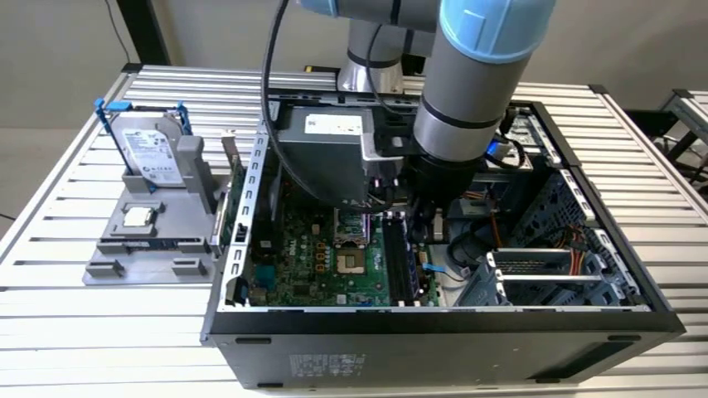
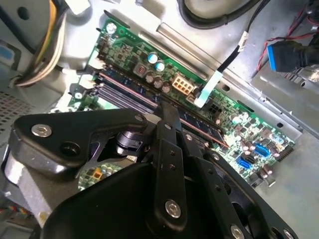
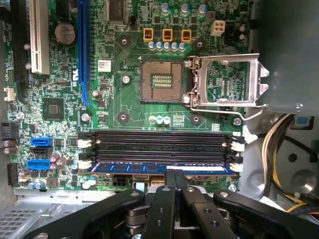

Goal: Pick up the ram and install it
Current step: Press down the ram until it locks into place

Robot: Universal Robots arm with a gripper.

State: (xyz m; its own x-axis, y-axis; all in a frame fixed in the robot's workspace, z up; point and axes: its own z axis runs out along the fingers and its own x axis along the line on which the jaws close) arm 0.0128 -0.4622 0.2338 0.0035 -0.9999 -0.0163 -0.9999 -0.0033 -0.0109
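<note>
We see the gripper (image 3: 174,175) low inside the open PC case (image 1: 443,319), over the memory slots (image 3: 159,144) of the motherboard (image 3: 119,79). Its fingers (image 3: 174,186) are pressed together, tips down at the ram (image 3: 159,168), approx. in the middle of its length. We can't tell if they pinch the top edge or only push on it.

The ram lies along the slot nearest to the board edge, blue label up, with the three other slots empty beside it. In the second wrist view the same stick (image 2: 199,124) runs out from under the fingertips. In the exterior view the arm (image 1: 476,91) comes almost vertical into the case.

We judge the step in hand is seating, not picking. To do it well:
- push straight down, w/o side load, so the stick stays upright in the slot;
- keep force centred, so both ends go in evenly;
- check the white latches (image 3: 237,167) at both ends: they must close on the stick. The far-end one we can't read well here, so seating is not confirmed;
- watch the cables (image 3: 279,144) near the latch end, and the open CPU socket (image 3: 160,79), which is well apart but fragile.

Whether the notch matches the slot key is hidden from us.
</note>
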